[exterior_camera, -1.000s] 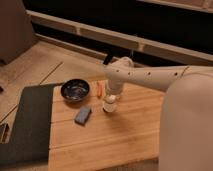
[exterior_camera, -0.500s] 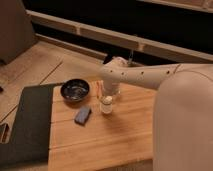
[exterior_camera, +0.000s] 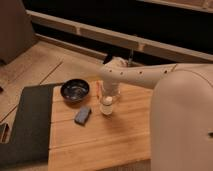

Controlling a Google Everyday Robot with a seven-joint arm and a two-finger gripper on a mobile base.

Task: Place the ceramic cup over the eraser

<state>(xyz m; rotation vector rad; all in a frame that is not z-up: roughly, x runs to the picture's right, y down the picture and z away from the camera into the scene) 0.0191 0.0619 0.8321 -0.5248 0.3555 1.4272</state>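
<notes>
The small white ceramic cup (exterior_camera: 106, 106) stands on the wooden table (exterior_camera: 100, 142), right of the dark bowl. My gripper (exterior_camera: 111, 91) hangs at the end of the white arm, just above and behind the cup. No black eraser shows anywhere; I cannot tell whether it lies under the cup. The arm reaches in from the right and hides the table behind the cup.
A dark round bowl (exterior_camera: 75, 91) sits at the table's back left. A flat blue-grey block (exterior_camera: 83, 115) lies in front of it. A thin orange-red item (exterior_camera: 97, 89) lies between the bowl and the gripper. A dark mat (exterior_camera: 27, 125) covers the left side.
The gripper has come slightly down above the white cup. The cup stays on the table at almost the same spot.
</notes>
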